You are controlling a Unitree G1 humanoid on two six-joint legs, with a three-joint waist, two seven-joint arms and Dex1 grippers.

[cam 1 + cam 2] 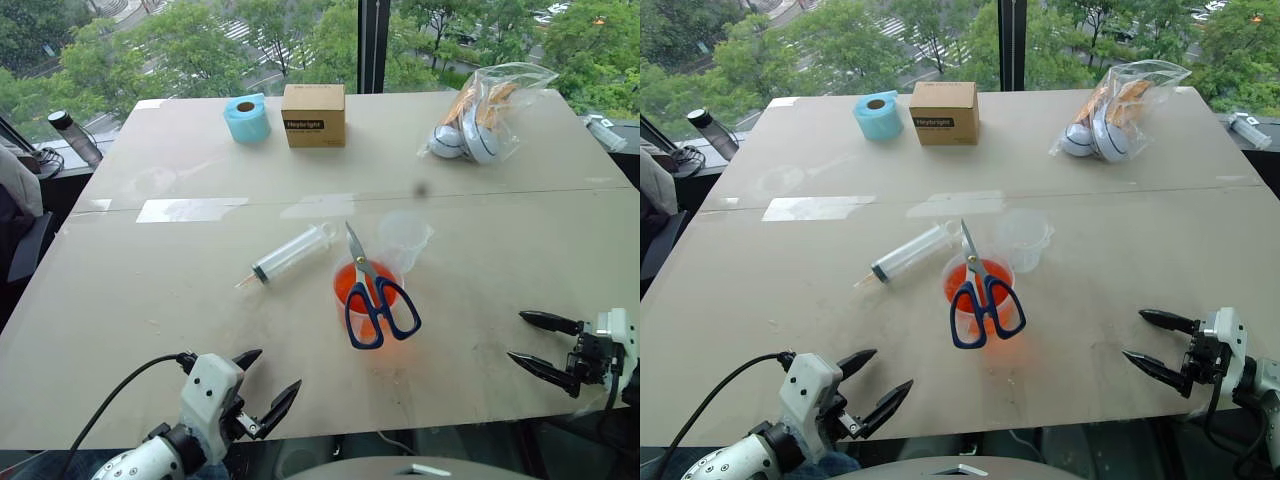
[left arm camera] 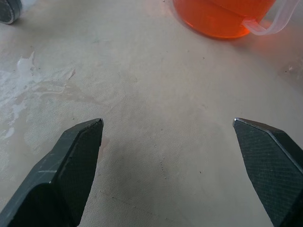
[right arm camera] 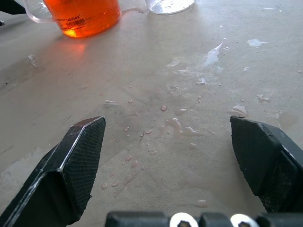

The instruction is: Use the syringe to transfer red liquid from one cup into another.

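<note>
Across orange cup [image 1: 368, 292] rim: blue scissors [image 1: 374, 296]; syringe [image 1: 291, 254] beside; both end effectors [image 1: 268, 383] [image 1: 541, 344] wide, empty.

Even, bright daylight enters through the window [image 1: 300, 40] behind the table [image 1: 150, 290]. A pale strip of tape lies on the tabletop along its seam, with a fainter strip beside it. Shadows are soft and short. The head views are sharp at centre, with slight bending of straight edges toward the borders. In the wrist views, fingers [image 2: 66, 175] are sharp, and wet patches [image 3: 213, 54] glint.
</note>
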